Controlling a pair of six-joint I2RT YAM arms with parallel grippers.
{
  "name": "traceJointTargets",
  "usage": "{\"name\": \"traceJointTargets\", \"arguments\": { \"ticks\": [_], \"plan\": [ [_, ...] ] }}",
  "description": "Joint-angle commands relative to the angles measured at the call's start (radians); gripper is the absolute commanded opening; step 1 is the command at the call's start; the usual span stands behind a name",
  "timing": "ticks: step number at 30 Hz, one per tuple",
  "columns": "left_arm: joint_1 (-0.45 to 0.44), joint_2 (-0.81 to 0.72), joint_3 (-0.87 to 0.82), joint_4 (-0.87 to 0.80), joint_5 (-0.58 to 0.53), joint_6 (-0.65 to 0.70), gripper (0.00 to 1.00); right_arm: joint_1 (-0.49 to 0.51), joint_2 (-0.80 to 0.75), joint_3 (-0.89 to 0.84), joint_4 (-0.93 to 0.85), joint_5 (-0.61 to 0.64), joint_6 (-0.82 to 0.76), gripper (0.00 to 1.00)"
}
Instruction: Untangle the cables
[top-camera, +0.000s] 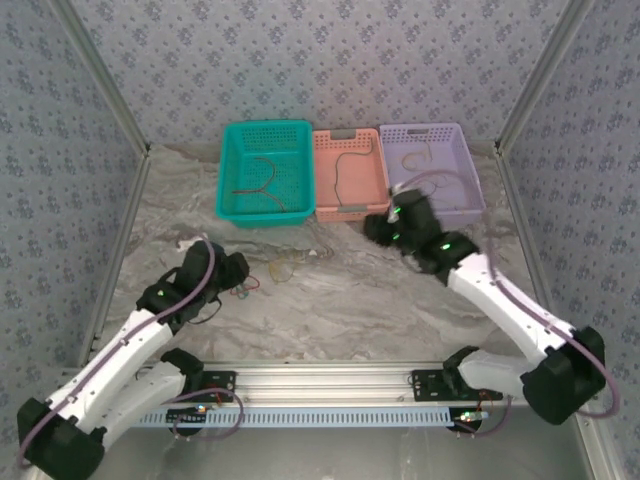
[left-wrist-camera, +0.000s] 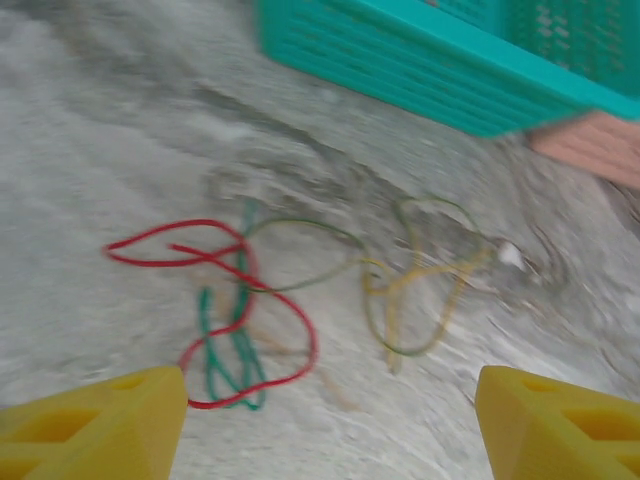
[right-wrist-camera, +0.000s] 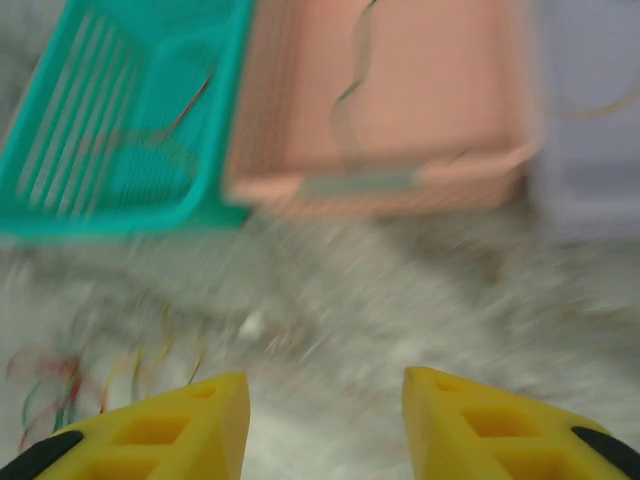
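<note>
The tangled cables (left-wrist-camera: 245, 290) lie on the marble table (top-camera: 350, 300), just in front of the teal basket (top-camera: 228, 185). A red cable (left-wrist-camera: 308, 335) loops across a green cable (left-wrist-camera: 242, 340), and yellowish cables (left-wrist-camera: 420, 285) sit just beside them. My left pincer (left-wrist-camera: 330, 430) hovers over this heap, jaws spread wide and holding nothing. Farther back, a thin cable lies in the teal basket, another in the pink basket (top-camera: 350, 212) and another in the purple basket (top-camera: 462, 195). My right pincer (right-wrist-camera: 325, 400) hangs before the pink basket, jaws apart and empty, its view blurred
</note>
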Motion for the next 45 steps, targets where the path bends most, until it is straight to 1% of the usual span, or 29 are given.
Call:
{"name": "traceJointTargets", "arguments": {
  "ticks": [1, 3, 6, 8, 10, 14, 15, 17, 20, 22, 26, 31, 33, 35, 36, 39, 40, 42, 43, 44, 45],
  "plan": [
    [0.122, 0.036, -0.008, -0.033, 0.187, -0.004, 0.73, 0.154, 0.121, -0.006, 0.129, 0.031, 0.071, 0.52],
    [0.161, 0.071, -0.021, 0.003, 0.237, -0.011, 0.71, 0.219, 0.220, 0.057, 0.136, 0.028, 0.048, 0.55],
    [0.167, 0.108, -0.022, 0.043, 0.252, -0.042, 0.63, 0.260, 0.384, 0.195, 0.083, 0.029, 0.032, 0.56],
    [0.165, 0.112, -0.038, 0.087, 0.253, -0.077, 0.56, 0.260, 0.467, 0.283, 0.052, 0.015, 0.083, 0.56],
    [0.150, 0.113, -0.069, 0.144, 0.249, -0.112, 0.50, 0.270, 0.519, 0.311, 0.080, 0.006, 0.182, 0.56],
    [0.116, 0.141, -0.093, 0.199, 0.217, -0.147, 0.51, 0.318, 0.593, 0.356, 0.084, 0.046, 0.375, 0.58],
    [0.105, 0.152, -0.092, 0.214, 0.213, -0.152, 0.51, 0.330, 0.610, 0.359, 0.088, 0.053, 0.437, 0.64],
    [0.080, 0.179, -0.077, 0.227, 0.197, -0.156, 0.53, 0.343, 0.639, 0.356, 0.105, 0.055, 0.547, 0.64],
    [0.055, 0.224, -0.058, 0.237, 0.173, -0.162, 0.54, 0.346, 0.670, 0.317, 0.203, 0.028, 0.676, 0.62],
    [0.050, 0.245, -0.062, 0.261, 0.167, -0.170, 0.54, 0.343, 0.691, 0.305, 0.263, 0.013, 0.703, 0.60],
    [0.050, 0.269, -0.070, 0.286, 0.135, -0.173, 0.54, 0.320, 0.739, 0.313, 0.312, 0.009, 0.748, 0.59],
    [0.052, 0.298, -0.050, 0.287, 0.080, -0.157, 0.59, 0.297, 0.814, 0.331, 0.354, -0.013, 0.813, 0.56],
    [0.058, 0.325, -0.040, 0.285, 0.064, -0.148, 0.59, 0.294, 0.841, 0.340, 0.355, -0.005, 0.834, 0.52],
    [0.068, 0.360, -0.032, 0.287, 0.054, -0.135, 0.60, 0.289, 0.860, 0.342, 0.360, 0.008, 0.848, 0.45],
    [0.074, 0.384, -0.027, 0.290, 0.046, -0.130, 0.60, 0.286, 0.863, 0.339, 0.366, 0.013, 0.848, 0.38],
    [0.102, 0.453, -0.023, 0.311, 0.023, -0.112, 0.59, 0.284, 0.837, 0.317, 0.358, 0.056, 0.819, 0.07],
    [0.115, 0.476, -0.025, 0.328, 0.019, -0.108, 0.58, 0.286, 0.811, 0.301, 0.348, 0.077, 0.807, 0.00],
    [0.130, 0.519, -0.026, 0.358, 0.011, -0.104, 0.52, 0.290, 0.750, 0.261, 0.337, 0.120, 0.786, 0.00],
    [0.137, 0.546, -0.025, 0.370, 0.012, -0.103, 0.47, 0.292, 0.716, 0.241, 0.326, 0.143, 0.773, 0.00],
    [0.139, 0.566, -0.023, 0.379, 0.013, -0.102, 0.42, 0.292, 0.682, 0.202, 0.311, 0.160, 0.759, 0.00],
    [0.139, 0.590, -0.020, 0.389, 0.014, -0.102, 0.31, 0.291, 0.648, 0.184, 0.297, 0.174, 0.742, 0.00]
  ]
}}
